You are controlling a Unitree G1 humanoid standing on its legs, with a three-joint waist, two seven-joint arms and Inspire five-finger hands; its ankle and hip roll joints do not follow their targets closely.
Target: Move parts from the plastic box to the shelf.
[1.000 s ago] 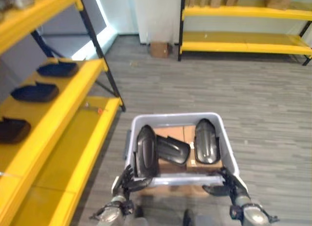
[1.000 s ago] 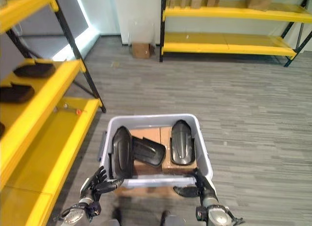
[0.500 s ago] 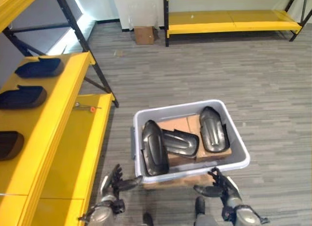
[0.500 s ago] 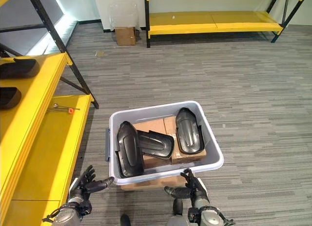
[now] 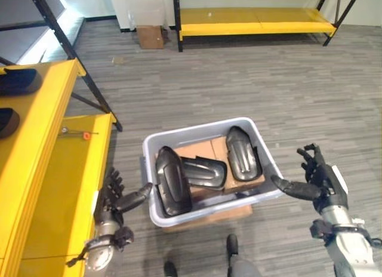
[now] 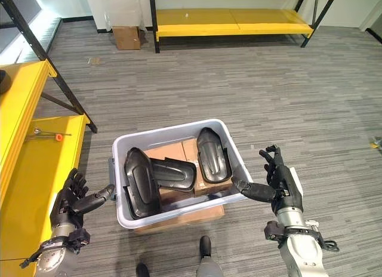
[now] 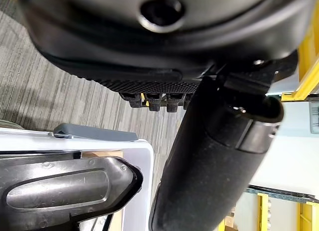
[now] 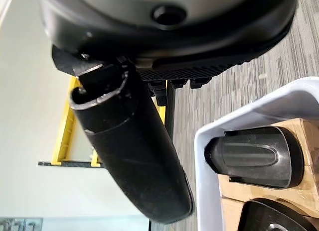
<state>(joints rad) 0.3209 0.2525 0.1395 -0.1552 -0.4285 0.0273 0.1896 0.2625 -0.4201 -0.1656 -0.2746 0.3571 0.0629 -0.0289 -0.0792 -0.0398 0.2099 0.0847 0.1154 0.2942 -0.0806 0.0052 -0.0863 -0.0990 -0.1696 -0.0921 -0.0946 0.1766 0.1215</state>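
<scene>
A pale grey plastic box [image 5: 197,126] sits on a brown cardboard base on the floor. Inside lie three black moulded parts: a long one at the left [image 5: 172,187], a flatter one in the middle [image 5: 203,171], another long one at the right [image 5: 242,153]. My left hand [image 5: 113,196] hovers open just left of the box, thumb [image 7: 214,156] pointing at its side wall. To the right of the box my right hand [image 5: 313,181] is held up open, its thumb [image 8: 134,151] near the rim. Neither hand holds anything.
A yellow shelf unit [image 5: 36,139] runs along the left, with black parts [image 5: 18,80] on its upper level and a small orange-tipped tool [image 5: 77,134] on the lower one. A second yellow shelf [image 5: 250,17] and a cardboard box [image 5: 150,36] stand at the far wall.
The view has shifted. Both hands have left the box's near rim and spread out to its two sides; the right hand has risen beside the right wall.
</scene>
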